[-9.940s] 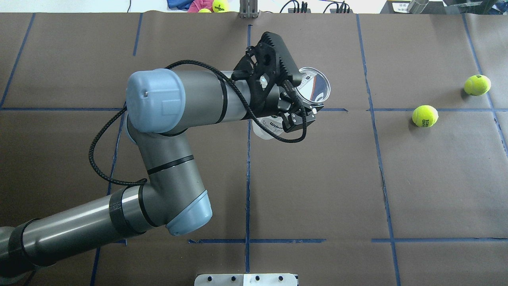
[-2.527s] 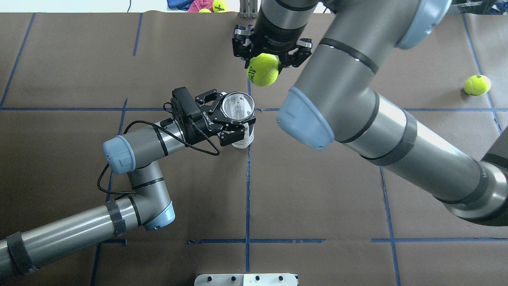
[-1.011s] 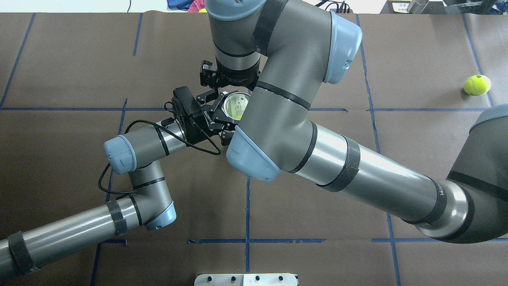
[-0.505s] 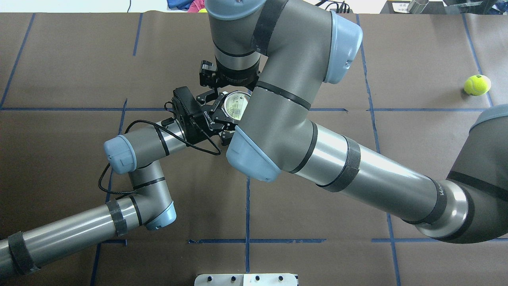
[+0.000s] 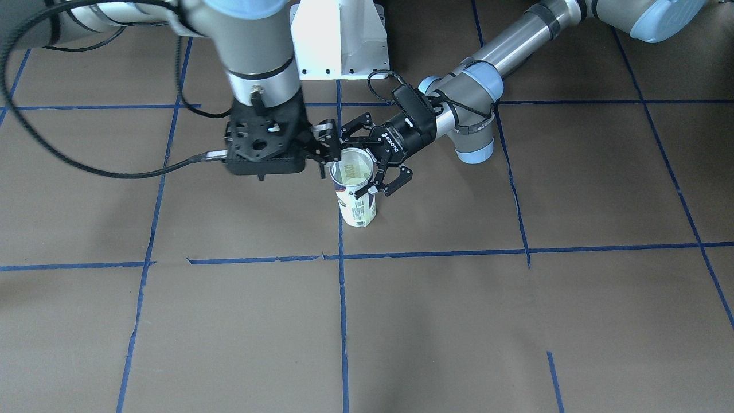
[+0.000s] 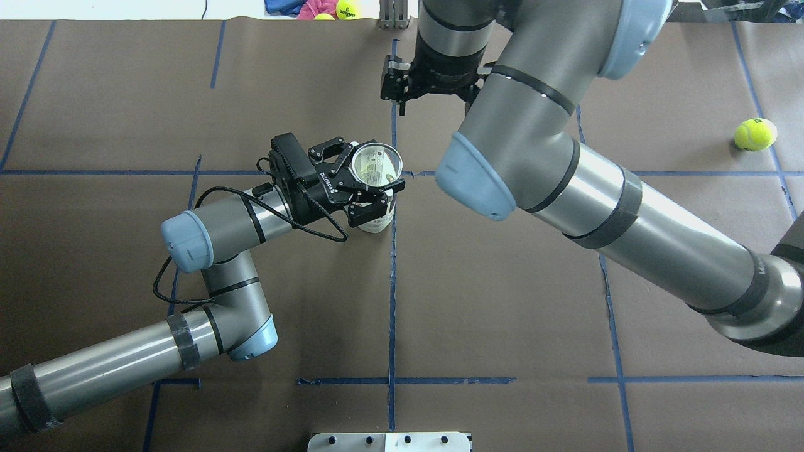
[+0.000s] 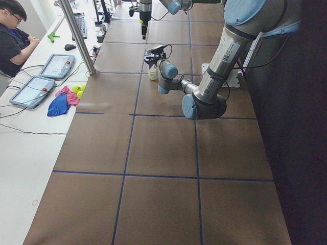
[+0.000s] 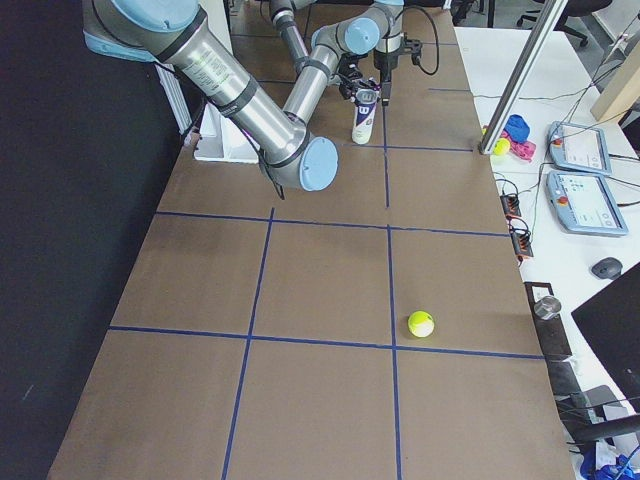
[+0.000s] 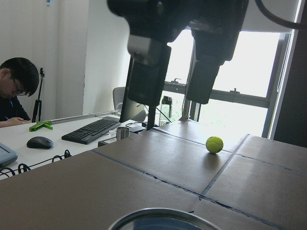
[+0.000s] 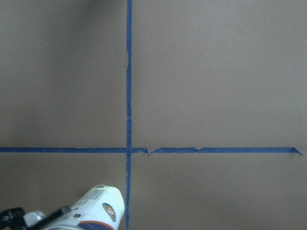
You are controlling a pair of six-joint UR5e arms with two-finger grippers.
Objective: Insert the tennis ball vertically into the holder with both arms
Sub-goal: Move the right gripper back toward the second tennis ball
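Covering the table, brown paper carries blue tape lines.

"ROBOTIQ" on left pincer body.

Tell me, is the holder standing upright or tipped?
Upright. The holder stands on its base, open mouth up, with the left gripper clamped around it.

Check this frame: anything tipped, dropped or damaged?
Nothing stands out. The holder stands upright on the table, clamped near its rim by the left gripper. The right gripper is open and empty, off to one side of the tube. A spare ball lies far off on the table.
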